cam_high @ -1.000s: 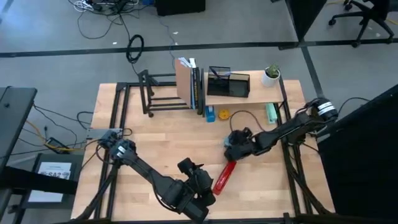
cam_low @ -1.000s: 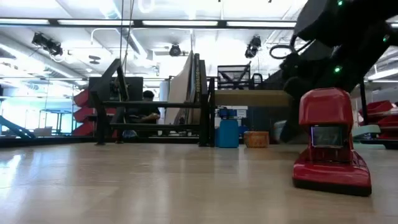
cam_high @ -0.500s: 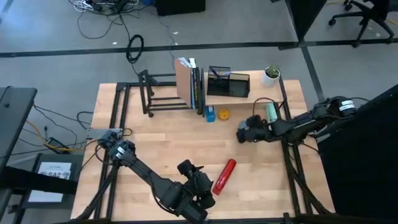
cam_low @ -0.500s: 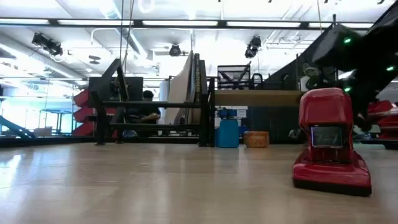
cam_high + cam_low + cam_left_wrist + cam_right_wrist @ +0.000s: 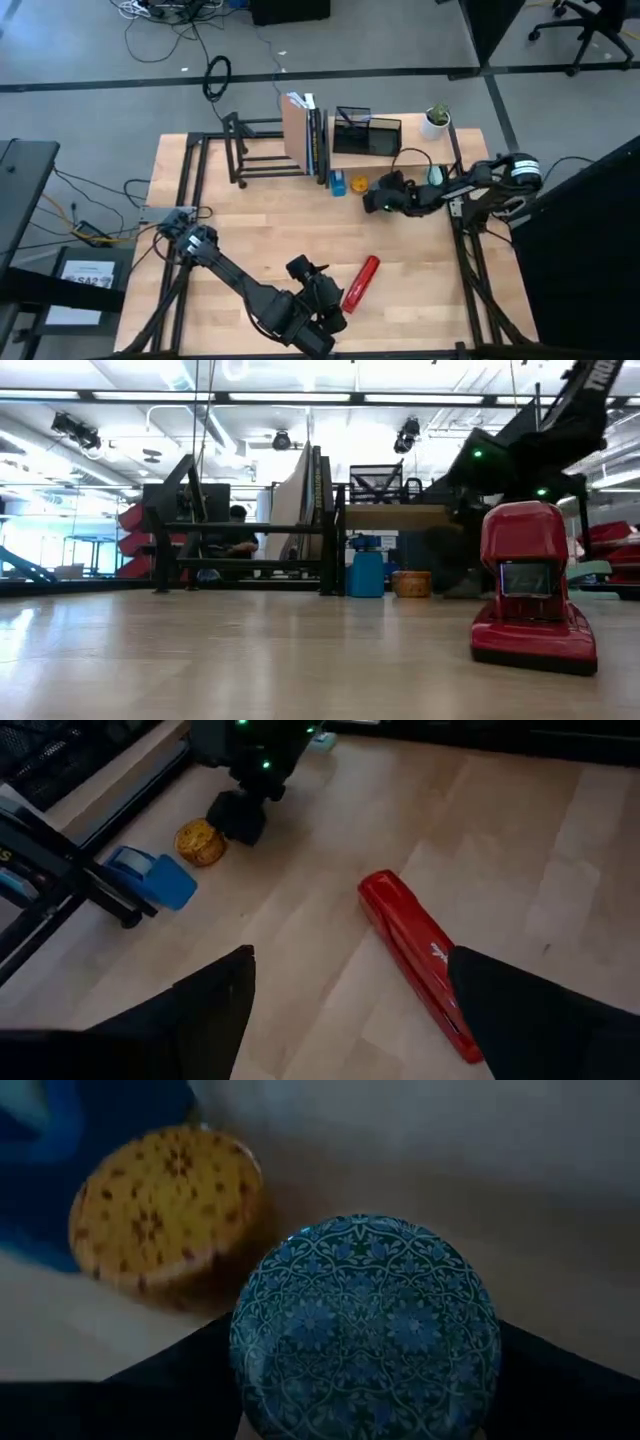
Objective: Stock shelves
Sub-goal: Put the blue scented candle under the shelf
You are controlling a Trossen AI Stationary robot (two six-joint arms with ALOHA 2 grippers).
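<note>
The shelves stand at the far edge: a black tube rack (image 5: 262, 152) and a wooden plank (image 5: 400, 158) on black legs. My right gripper (image 5: 377, 200) is shut on a blue patterned round tin (image 5: 365, 1325), right beside a yellow patterned round tin (image 5: 165, 1205) that lies on the table in front of the plank. A red stapler (image 5: 361, 283) lies flat near the table's middle. My left gripper (image 5: 345, 1020) stands open at the near edge, just short of the stapler, with nothing between its fingers. My right gripper has the blue tin by its round rim (image 5: 245, 1350), pinched between the two fingers (image 5: 170, 1385), one on either side. The arm reaches in from the table's right, and the tin's patterned lid faces the wrist camera. Whether the tin rests on the table cannot be told.
Upright books (image 5: 305, 135) lean at the rack's right end. A black mesh organizer (image 5: 368, 131) and a small potted plant (image 5: 435, 122) stand on the plank. A blue object (image 5: 339, 183) sits beside the yellow tin, and a pale green item (image 5: 435, 181) lies under the plank's right end.
My right gripper has gone from beside the stapler's far end toward the table's far edge, swinging right and then back left, and now stands next to the yellow tin. The stapler has stayed where it was.
</note>
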